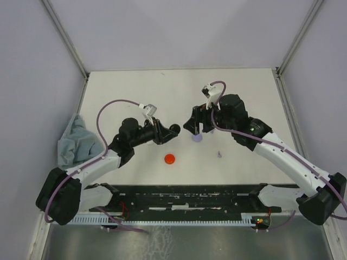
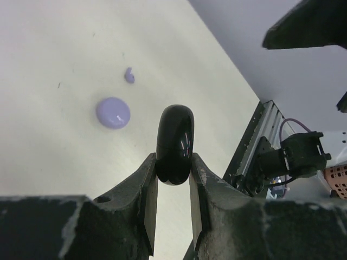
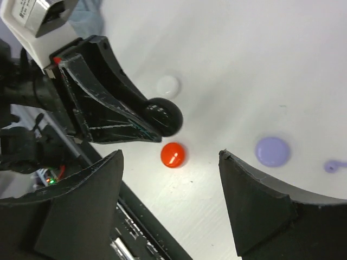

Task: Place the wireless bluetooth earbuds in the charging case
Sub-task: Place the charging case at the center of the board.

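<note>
Closest to the lens, the left fingers [image 2: 147, 197] are closed on a glossy black round charging case [image 2: 174, 143], pressing its two broad faces and holding it roughly flat, clear of the white surface [image 2: 59, 151]. Next, near the arm bases, a small red disc-shaped case [image 1: 170, 158] lies flat and alone on the surface. To its right lies the tiny lavender stemmed earbud [image 1: 219, 155], touching nothing and outside any case. Just beyond, between the red case and the earbud, a lavender round case [image 1: 197, 138] rests closed. Over it the right fingers [image 3: 87, 200] stand spread wide with nothing between them. Farther still, in the right wrist view, a white round case [image 3: 168, 85] sits beyond the held black case. At the surface's left edge lies a crumpled grey-blue cloth [image 1: 76, 142].
</note>
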Tool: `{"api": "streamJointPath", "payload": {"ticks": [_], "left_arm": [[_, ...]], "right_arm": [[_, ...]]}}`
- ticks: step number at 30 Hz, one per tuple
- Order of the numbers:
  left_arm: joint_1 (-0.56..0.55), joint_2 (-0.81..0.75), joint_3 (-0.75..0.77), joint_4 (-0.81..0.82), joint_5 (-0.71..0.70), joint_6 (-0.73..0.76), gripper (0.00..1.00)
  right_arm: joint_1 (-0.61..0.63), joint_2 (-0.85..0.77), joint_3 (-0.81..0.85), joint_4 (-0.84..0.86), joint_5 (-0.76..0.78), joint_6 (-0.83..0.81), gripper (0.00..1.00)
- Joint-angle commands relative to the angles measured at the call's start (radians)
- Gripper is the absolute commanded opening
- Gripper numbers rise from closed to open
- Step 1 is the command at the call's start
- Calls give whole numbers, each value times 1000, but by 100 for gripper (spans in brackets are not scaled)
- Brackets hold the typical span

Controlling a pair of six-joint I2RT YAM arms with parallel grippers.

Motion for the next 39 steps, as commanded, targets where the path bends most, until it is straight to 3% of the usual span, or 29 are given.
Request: {"api": "streamJointPath", "payload": {"ticks": [1, 13, 19, 23, 30, 35, 37, 39], "left_arm": [[16, 57, 73, -174, -114, -66, 4], [95, 502, 331, -472, -121, -91, 15], [125, 615, 421, -562, -141, -76, 29], [136, 623, 434, -616, -179, -61, 45], [143, 585, 407, -703, -255, -32, 61], [143, 508, 400, -759, -307, -2, 84], [143, 467, 404, -789, -341, 15, 99], [143, 425, 404, -807, -361, 32, 100]], "right_arm": [[-7, -44, -41, -59, 230, -18, 79], [-6, -50, -114, -154, 366, -28, 79], [-6, -30, -119, -180, 394, -48, 80], [-7, -2, -119, -190, 398, -66, 79], [-6, 126, -40, -217, 320, -150, 81], [-6, 249, 65, -296, 294, -269, 81], [-7, 299, 119, -334, 283, -315, 81], [-7, 349, 163, -372, 281, -352, 81]]}}
